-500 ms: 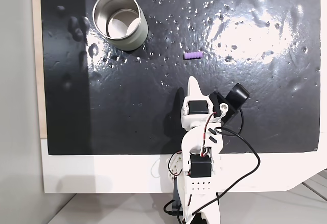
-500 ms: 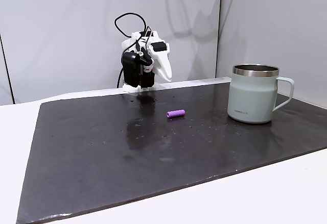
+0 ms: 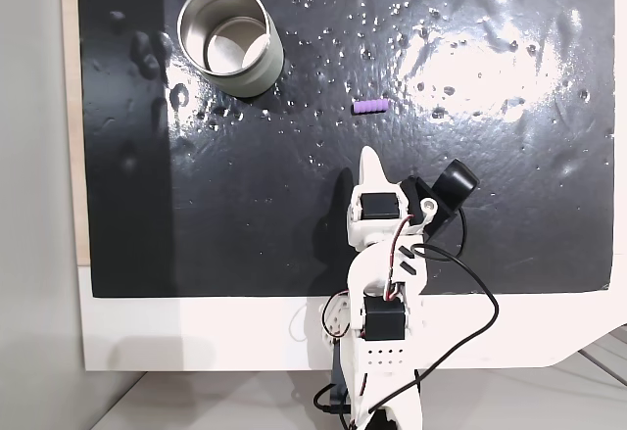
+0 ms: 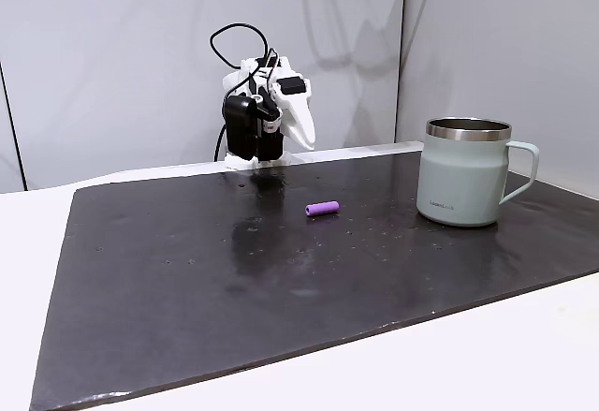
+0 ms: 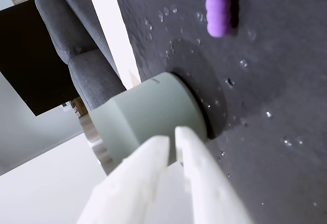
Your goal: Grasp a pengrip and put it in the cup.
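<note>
lying flat on the black mat (image 3: 245,205), the purple pengrip (image 3: 370,107) is seen near the mat's middle in both fixed views, well apart from the cup (image 3: 231,40), which stands upright toward the upper left of the top-down fixed view with its steel inside showing. the gripper (image 3: 369,163) is folded back at the mat's near edge, short of the pengrip and touching nothing. in the wrist view its white fingers (image 5: 153,157) are pressed nearly together, with the cup (image 5: 148,114) just beyond them and the pengrip (image 5: 220,4) at the top edge.
</note>
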